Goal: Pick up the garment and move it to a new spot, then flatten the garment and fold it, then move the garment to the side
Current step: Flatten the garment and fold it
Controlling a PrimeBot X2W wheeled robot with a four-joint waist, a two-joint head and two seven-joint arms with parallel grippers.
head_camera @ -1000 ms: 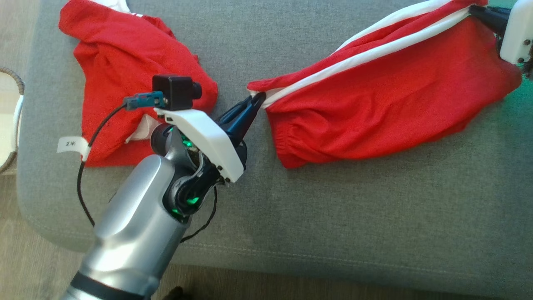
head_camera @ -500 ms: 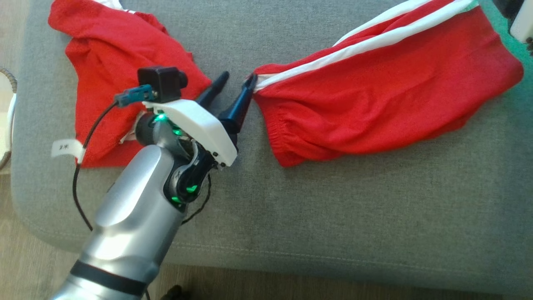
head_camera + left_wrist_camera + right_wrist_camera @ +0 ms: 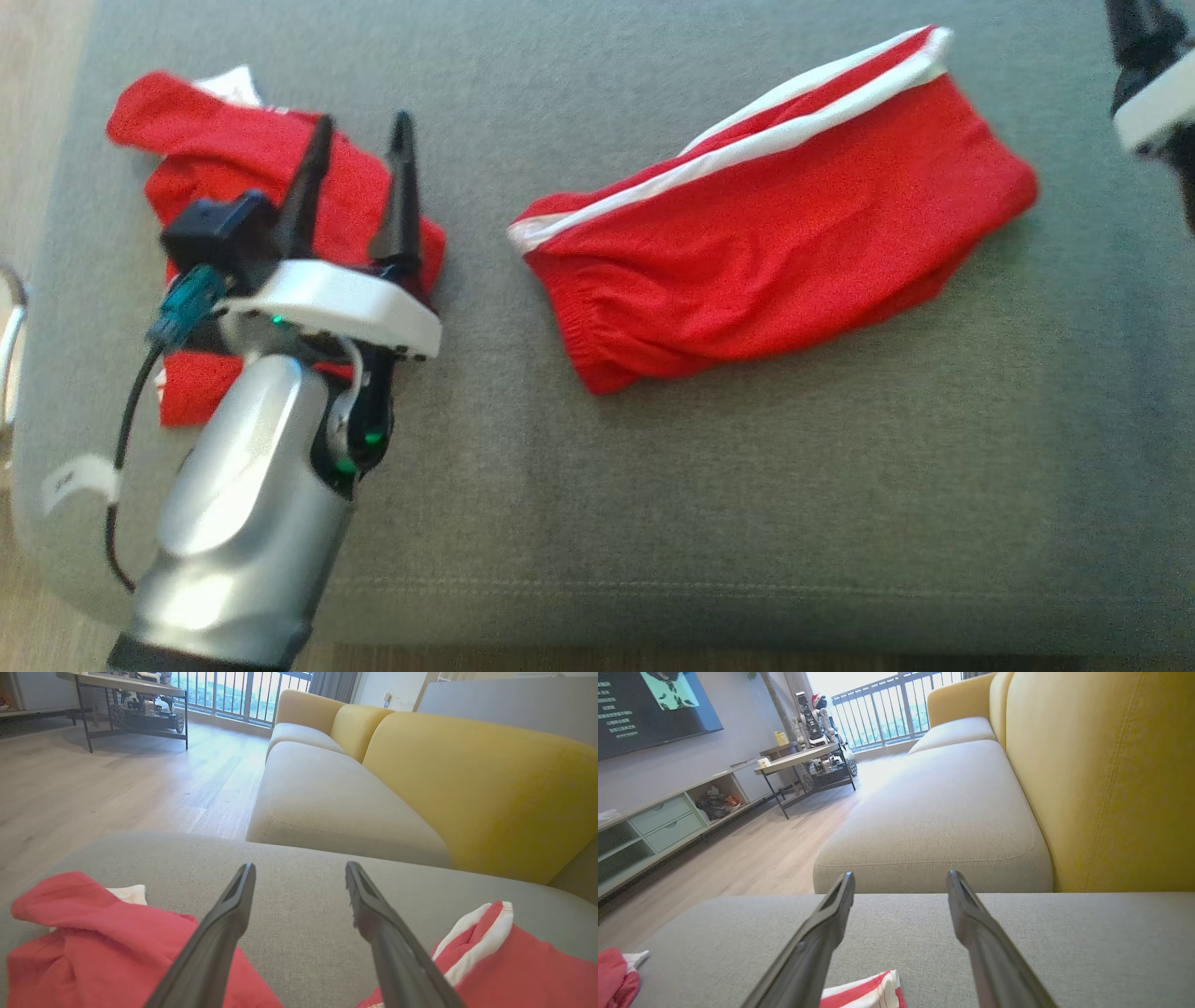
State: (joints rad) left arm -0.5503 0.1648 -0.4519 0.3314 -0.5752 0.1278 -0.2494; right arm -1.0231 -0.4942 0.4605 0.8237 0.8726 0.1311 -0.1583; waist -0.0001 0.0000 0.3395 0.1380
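Note:
The garment (image 3: 766,243), red shorts with white side stripes, lies loose and rumpled on the grey cushion (image 3: 747,513), stripes along its far edge. My left gripper (image 3: 362,123) stands open to its left, above a second red cloth (image 3: 215,159), with nothing between its fingers. In the left wrist view the open left gripper (image 3: 300,868) has the striped garment (image 3: 514,961) at lower right. My right gripper (image 3: 1141,47) sits at the top right corner, clear of the garment. The right wrist view shows that gripper (image 3: 901,877) open and empty, a striped corner of the garment (image 3: 868,994) below it.
The other red cloth (image 3: 93,942) with a white patch lies crumpled at the cushion's left end. Beyond the cushion stands a yellow-backed sofa (image 3: 467,779) with beige seats (image 3: 327,798). Wooden floor (image 3: 93,788) and a low table (image 3: 798,758) lie to the left.
Both grippers opened and let go of the garment, which dropped slack onto the cushion. The left gripper swung left over the other red cloth; the right drew back. The camera also shifted.

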